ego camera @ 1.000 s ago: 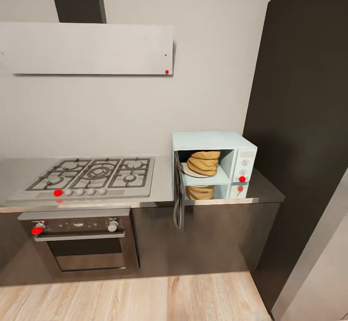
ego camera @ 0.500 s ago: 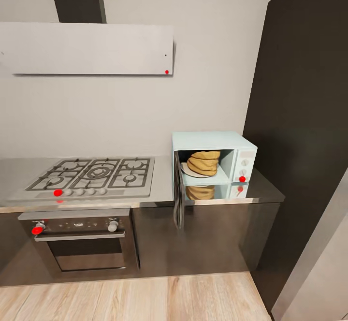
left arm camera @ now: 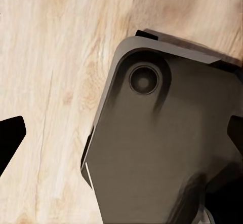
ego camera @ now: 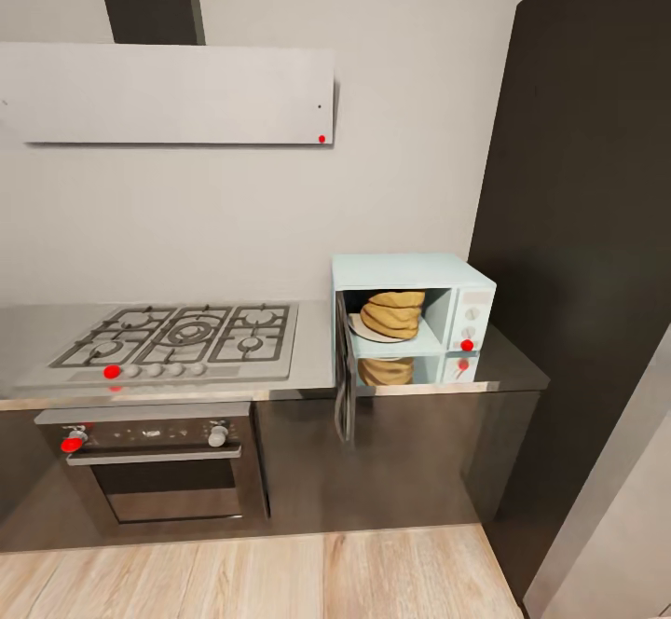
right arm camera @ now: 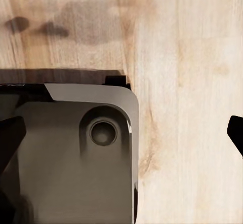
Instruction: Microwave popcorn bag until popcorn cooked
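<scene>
From the head camera I see the small boxy pale-blue microwave [ego camera: 413, 315] at the right end of the smooth light-grey metallic countertop [ego camera: 317, 358], close to the front edge, near the tall dark glossy cabinet [ego camera: 587, 227]. Its dark glass door [ego camera: 344, 381] hangs wide open, swung out past the counter's front edge. The tan-brown wrinkled paper popcorn bag [ego camera: 392, 313] sits inside the cavity on a pale round plate [ego camera: 365, 330], tipped over toward the right as far as I can judge. A brown patch below it, on the lower front of the cavity, may be the bag's reflection; I can't be sure at this resolution. I can't make out any popcorn. Left of the microwave, the ridged grey gas hob [ego camera: 182, 337] is set into the counter, with the black oven with steel handle [ego camera: 158, 465] beneath and the flat white hood [ego camera: 168, 93] on the pale grey wall above. My wrist cameras both look down at light wooden floor [left arm camera: 50, 82]: a grey rounded panel of the robot's base [left arm camera: 167, 148] under the left, a matching panel [right arm camera: 71, 158] under the right. Dark fingertips of the left gripper [left arm camera: 124, 133] sit at opposite frame edges, jaws spread wide, holding nothing; the right gripper [right arm camera: 124, 135] the same.
</scene>
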`<state>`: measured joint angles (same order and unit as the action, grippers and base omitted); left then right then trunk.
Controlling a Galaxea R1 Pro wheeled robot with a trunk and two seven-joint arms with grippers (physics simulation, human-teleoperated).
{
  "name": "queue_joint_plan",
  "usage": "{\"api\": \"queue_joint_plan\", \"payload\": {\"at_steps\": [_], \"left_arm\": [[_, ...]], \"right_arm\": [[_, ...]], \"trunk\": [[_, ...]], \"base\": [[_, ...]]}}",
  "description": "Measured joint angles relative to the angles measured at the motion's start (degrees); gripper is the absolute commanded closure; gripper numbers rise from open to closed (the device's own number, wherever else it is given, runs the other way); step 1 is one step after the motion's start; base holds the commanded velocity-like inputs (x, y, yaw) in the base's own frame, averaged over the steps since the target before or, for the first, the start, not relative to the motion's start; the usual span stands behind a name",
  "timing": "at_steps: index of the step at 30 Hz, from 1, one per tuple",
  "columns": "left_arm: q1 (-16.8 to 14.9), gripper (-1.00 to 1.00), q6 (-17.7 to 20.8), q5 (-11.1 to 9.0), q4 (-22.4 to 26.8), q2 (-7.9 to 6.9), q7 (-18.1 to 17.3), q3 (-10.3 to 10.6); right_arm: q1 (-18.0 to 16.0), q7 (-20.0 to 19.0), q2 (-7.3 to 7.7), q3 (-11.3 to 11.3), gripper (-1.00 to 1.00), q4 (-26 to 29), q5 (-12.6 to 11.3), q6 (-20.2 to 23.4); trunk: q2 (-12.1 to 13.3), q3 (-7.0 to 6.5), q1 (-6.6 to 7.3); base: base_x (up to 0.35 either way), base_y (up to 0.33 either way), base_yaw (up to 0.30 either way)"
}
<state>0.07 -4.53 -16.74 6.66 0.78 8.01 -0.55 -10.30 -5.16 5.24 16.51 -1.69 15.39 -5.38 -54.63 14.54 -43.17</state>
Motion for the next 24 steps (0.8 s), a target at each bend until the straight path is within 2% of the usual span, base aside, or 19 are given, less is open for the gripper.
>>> {"api": "queue_joint_plan", "payload": {"at_steps": [1,4,7,10,12,13,16,17,18,19,21,22,23,24], "left_arm": [[0.0,-1.00,0.0,0.3,1.3,-0.09,0.1,0.1],[0.0,-1.00,0.5,2.7,10.7,-0.44,-0.8,0.7],[0.0,-1.00,0.6,5.3,22.7,-0.63,-4.7,0.9],[0.0,-1.00,0.9,6.3,33.1,-0.92,-6.7,0.8],[0.0,-1.00,1.4,6.4,36.9,-0.82,-6.9,0.8],[-0.1,-1.00,2.3,6.5,38.2,-0.86,-6.9,0.8],[-1.4,-1.00,9.3,7.2,45.8,-0.75,-6.7,0.8],[-3.5,-1.00,13.8,6.9,49.3,-0.25,-6.5,0.7],[-7.0,-1.00,20.0,6.6,53.2,0.50,-6.5,0.6],[-8.6,-1.00,24.3,6.3,55.7,1.22,-6.5,0.6],[-14.1,-1.00,34.9,5.8,62.0,3.90,-6.6,0.8],[-19.4,-1.00,37.1,6.0,65.6,5.26,-5.8,0.7],[-24.8,-1.00,31.7,5.9,67.2,5.67,-5.6,0.7],[-24.1,-1.00,30.1,5.8,67.9,5.69,-5.7,0.7]], "right_arm": [[0.0,0.0,0.12,0.0,-1.00,0.0,0.0,0.0],[0.0,0.0,-0.02,0.0,-1.00,0.0,0.0,0.0],[0.0,0.0,0.01,0.0,-1.00,0.0,0.0,0.0],[0.0,0.0,-0.04,0.0,-1.00,0.0,0.0,0.0],[0.0,0.0,-0.02,0.0,-1.00,-0.1,0.0,0.0],[0.0,0.0,-0.05,0.0,-1.00,-0.1,0.0,0.0],[0.0,0.0,-0.09,0.0,-1.00,0.0,0.0,0.2],[0.0,0.0,-0.11,0.0,-1.00,0.0,0.0,0.2],[0.0,0.0,-0.15,0.0,-1.00,0.0,0.0,0.2],[0.0,0.0,-0.15,0.0,-1.00,0.0,0.0,0.3],[0.0,0.0,-0.17,0.0,-1.00,0.0,0.0,0.2],[0.0,0.0,-0.17,0.0,-1.00,0.0,0.0,0.1],[0.0,0.0,-0.11,0.0,-1.00,0.0,0.0,0.1],[0.0,0.0,-0.09,0.0,-1.00,0.0,0.0,0.1]], "trunk": [[0.0,0.00,0.00],[0.0,-0.01,0.00],[0.0,-0.01,0.00],[0.0,-0.01,0.00],[0.0,0.00,0.00],[0.0,0.00,0.00],[0.0,-0.02,0.00],[0.0,-0.02,0.00],[0.0,-0.02,0.00],[0.0,-0.03,0.00],[0.0,-0.03,0.00],[0.0,-0.01,0.00],[0.0,-0.03,0.00],[0.0,-0.03,0.00]], "base": [[0.000,0.000,0.000],[0.000,0.000,0.000],[0.000,0.000,0.000],[0.000,0.000,0.000],[0.000,0.000,0.000],[0.000,0.000,0.000],[0.000,0.000,0.000],[0.000,0.000,0.000],[0.000,0.000,0.000],[0.000,0.000,0.000],[0.000,0.000,0.000],[0.000,0.000,0.000],[0.000,0.000,0.000],[0.000,0.000,0.000]]}}
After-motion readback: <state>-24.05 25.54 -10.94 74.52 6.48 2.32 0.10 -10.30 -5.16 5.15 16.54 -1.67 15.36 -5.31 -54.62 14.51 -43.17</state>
